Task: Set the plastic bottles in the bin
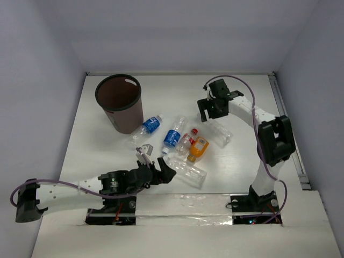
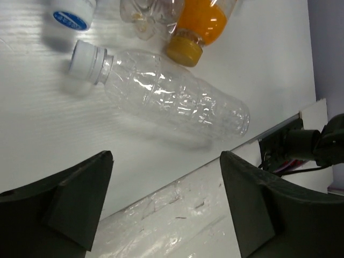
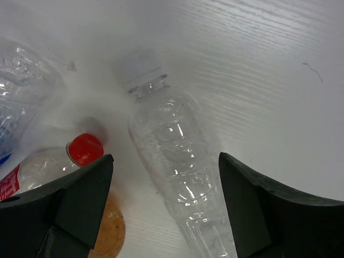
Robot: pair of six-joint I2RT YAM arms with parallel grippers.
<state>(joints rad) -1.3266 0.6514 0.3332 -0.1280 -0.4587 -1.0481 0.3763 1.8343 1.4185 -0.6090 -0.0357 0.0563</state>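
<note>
The dark brown bin [image 1: 105,86] stands upright at the far left. Six bottles lie mid-table: two blue-labelled [image 1: 152,124] [image 1: 172,137], a red-capped one [image 1: 188,140], an orange one [image 1: 199,148] and two clear ones [image 1: 188,172] [image 1: 219,132]. My left gripper [image 1: 158,166] is open and empty, just near of the white-capped clear bottle [image 2: 172,102]. The left wrist view also shows the orange bottle [image 2: 199,21]. My right gripper [image 1: 211,115] is open above the other clear bottle [image 3: 177,161], its jaws on either side of it without touching. The red cap [image 3: 86,149] lies left of it.
A taped white strip [image 2: 177,215] runs along the table's near edge under my left gripper. Grey walls close in the table on three sides. A rail [image 1: 287,123] runs along the right edge.
</note>
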